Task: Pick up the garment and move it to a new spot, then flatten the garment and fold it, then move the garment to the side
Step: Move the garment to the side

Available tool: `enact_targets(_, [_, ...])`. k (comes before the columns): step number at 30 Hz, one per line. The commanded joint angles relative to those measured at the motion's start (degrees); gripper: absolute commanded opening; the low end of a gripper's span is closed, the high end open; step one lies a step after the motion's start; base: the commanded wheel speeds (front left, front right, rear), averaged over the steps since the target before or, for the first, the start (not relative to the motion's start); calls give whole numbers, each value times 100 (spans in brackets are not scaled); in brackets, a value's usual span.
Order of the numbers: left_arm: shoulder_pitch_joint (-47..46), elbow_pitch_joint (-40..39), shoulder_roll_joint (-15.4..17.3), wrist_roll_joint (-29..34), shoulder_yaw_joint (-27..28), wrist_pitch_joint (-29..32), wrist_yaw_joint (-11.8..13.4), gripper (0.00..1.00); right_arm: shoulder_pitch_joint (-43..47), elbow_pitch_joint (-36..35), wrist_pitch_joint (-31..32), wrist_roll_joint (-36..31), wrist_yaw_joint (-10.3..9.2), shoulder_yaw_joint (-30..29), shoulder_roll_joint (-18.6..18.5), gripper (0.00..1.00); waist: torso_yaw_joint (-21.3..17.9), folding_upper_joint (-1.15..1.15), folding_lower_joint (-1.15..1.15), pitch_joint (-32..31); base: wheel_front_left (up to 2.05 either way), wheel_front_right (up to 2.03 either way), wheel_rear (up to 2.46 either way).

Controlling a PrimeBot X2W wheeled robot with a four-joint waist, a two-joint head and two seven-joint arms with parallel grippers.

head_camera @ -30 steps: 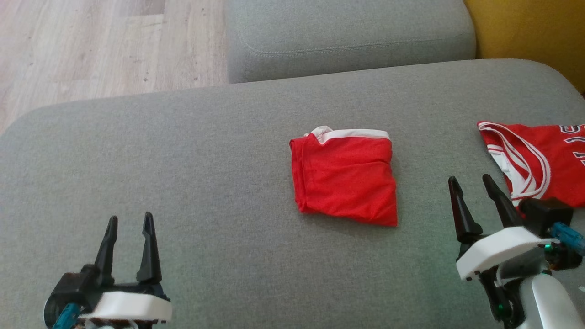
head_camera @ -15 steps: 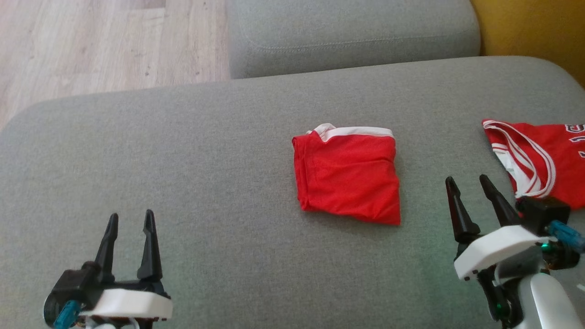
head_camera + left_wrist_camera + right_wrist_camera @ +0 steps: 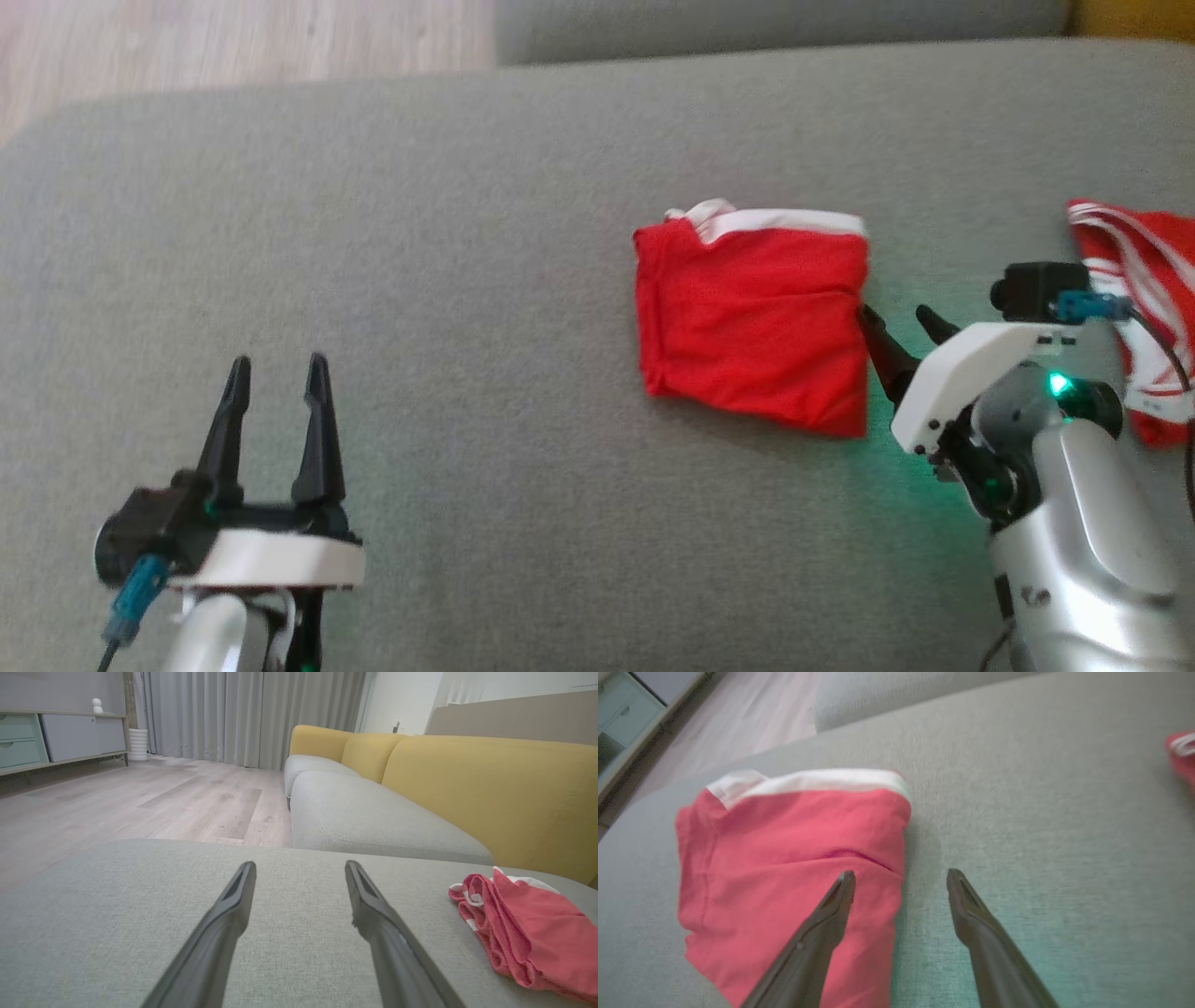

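Note:
A folded red garment (image 3: 754, 327) with a white band along its far edge lies on the grey cushion (image 3: 467, 233); it also appears as the red garment (image 3: 784, 868) and the red garment (image 3: 528, 928). My right gripper (image 3: 898, 322) is open, straddling the garment's right edge, with one finger over the cloth and the other over bare cushion, as my right gripper (image 3: 900, 879) shows. My left gripper (image 3: 277, 369) stands open at the lower left, far from the garment, nothing between its fingers; my left gripper (image 3: 299, 868) points over bare cushion.
A second red jersey (image 3: 1134, 280) with white stripes lies at the right edge of the cushion. Another grey seat (image 3: 364, 821) and a yellow backrest (image 3: 490, 793) stand beyond. Wooden floor (image 3: 117, 807) lies to the left.
The head camera has tilted down and shifted. My right gripper has moved down and left, from beside the jersey to the folded garment's right edge. The left gripper stays where it was.

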Motion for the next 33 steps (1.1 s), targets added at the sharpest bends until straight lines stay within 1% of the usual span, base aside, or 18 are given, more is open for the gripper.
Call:
enact_targets(1, [-264,-196,99,54,144,4,0,100,-270,-50,56,18,39,102,69,100,181,0,-1,249,0,0,0])
enact_targets(3, [-386,-197,81,56,95,-9,-18,100,-499,384,201,35,39,83,109,100,303,0,-1,424,0,0,0])
enact_targets(8, [-470,-137,66,50,77,-50,-21,100,-676,871,508,348,39,289,134,100,359,0,-1,509,0,0,0])
enact_targets(9, [-471,-123,67,47,81,-58,-15,100,-693,912,588,413,39,368,136,80,345,0,-1,506,0,0,0])
enact_targets(10, [-465,-110,68,42,88,-65,-10,100,-710,930,644,465,39,438,136,42,320,0,-1,496,0,0,0])
enact_targets(11, [-465,-110,68,42,88,-65,-10,100,-710,930,644,465,39,438,136,42,320,0,-1,496,0,0,0])
enact_targets(12, [-462,-99,65,36,90,-72,-7,100,-731,919,664,509,39,496,137,0,293,0,-1,487,0,0,0])
enact_targets(16, [-471,-65,74,13,100,-94,-10,100,-810,765,703,594,39,748,-4,0,113,0,-1,434,0,0,0])
enact_targets(19, [-482,-56,100,-6,115,-107,-20,100,-917,557,719,632,39,1082,-241,0,-86,0,-1,412,0,0,0])
enact_targets(21, [-476,-67,129,-21,137,-115,-23,100,-1055,373,776,642,39,1418,-478,0,-262,0,-1,410,0,0,0])
enact_targets(24, [-481,-115,177,-39,164,-123,-29,100,-1354,-7,1030,758,39,1998,-994,0,-545,0,-1,455,0,0,0])
enact_targets(28, [-551,-246,220,-39,191,-131,-12,100,-1855,-576,1473,921,39,2783,-1964,0,-935,0,-1,638,0,0,0])
enact_targets(30, [-629,-298,238,-37,185,-129,-10,100,-2087,-725,1611,973,39,3027,-2436,0,-1101,0,-1,766,0,0,0])
enact_targets(33, [-785,-361,247,-25,147,-111,-13,100,-2386,-703,1653,1036,39,3195,-2981,0,-1294,0,-1,964,0,0,0])
